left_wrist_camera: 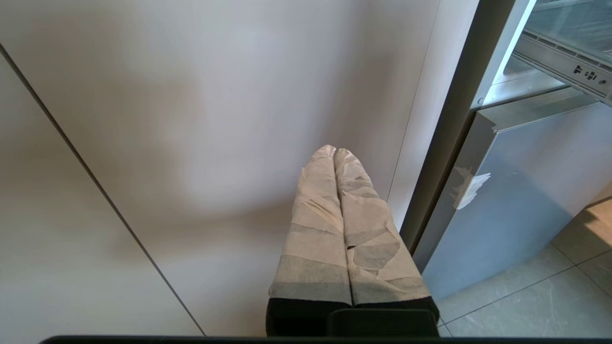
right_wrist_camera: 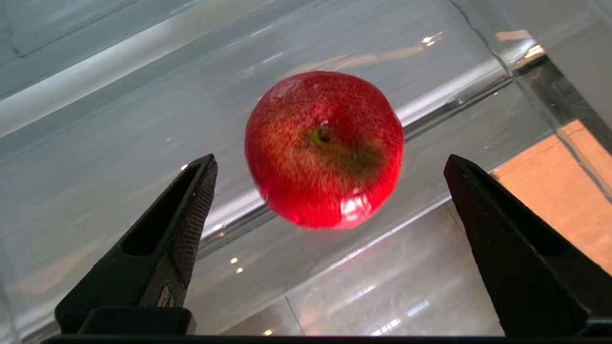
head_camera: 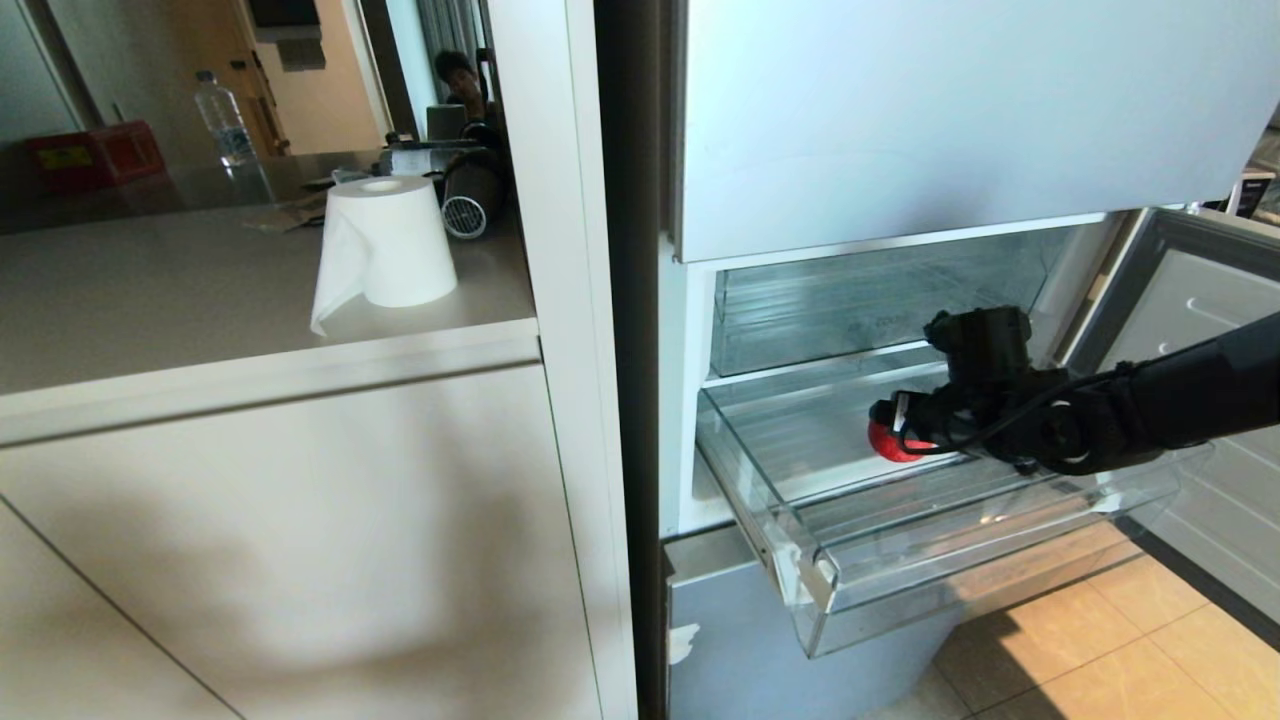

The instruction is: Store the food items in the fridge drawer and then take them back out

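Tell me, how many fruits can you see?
1: a red apple lies in the pulled-out clear fridge drawer, between the open fingers of the right gripper. No tangerine shows; the arm may hide some.

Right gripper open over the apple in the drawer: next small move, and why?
Probably lift the right gripper up and back, out of the fridge drawer. Its fingers stand wide apart, clear of the apple, which sits on the drawer floor, so it looks released. The left gripper stays parked, shut, by the cabinet.
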### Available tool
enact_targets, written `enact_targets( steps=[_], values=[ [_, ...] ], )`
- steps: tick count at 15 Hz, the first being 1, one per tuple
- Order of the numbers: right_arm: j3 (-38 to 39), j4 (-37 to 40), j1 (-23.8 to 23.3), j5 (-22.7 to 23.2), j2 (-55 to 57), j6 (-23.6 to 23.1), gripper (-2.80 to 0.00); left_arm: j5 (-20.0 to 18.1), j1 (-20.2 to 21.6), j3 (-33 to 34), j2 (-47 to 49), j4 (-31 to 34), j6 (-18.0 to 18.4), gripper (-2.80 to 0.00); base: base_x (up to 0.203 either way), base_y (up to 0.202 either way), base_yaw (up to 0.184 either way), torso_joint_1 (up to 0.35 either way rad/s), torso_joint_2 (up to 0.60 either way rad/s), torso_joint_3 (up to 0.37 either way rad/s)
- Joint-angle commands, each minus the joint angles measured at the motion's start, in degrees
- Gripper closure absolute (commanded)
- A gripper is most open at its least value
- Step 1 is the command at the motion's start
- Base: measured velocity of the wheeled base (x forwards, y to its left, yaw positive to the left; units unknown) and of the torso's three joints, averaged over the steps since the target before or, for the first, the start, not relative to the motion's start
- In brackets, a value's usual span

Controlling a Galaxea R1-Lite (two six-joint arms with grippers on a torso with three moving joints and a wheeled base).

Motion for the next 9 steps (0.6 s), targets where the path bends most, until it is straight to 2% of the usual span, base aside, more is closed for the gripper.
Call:
enact_targets(
  steps=[1, 9],
  values=[
    [-1.3, -0.1, -0.1, -0.1, 2.4, 0.3, -2.8, 0.0, 0.0, 0.0, 0.1, 0.0, 0.0, 0.0, 0.0, 0.0, 0.0, 0.0, 0.0, 0.0],
    [-5.2, -0.1, -2.3, 0.0, 6.2, 0.7, -2.8, 0.0, 0.0, 0.0, 0.1, 0.0, 0.0, 0.0, 0.0, 0.0, 0.0, 0.0, 0.0, 0.0]
  ],
)
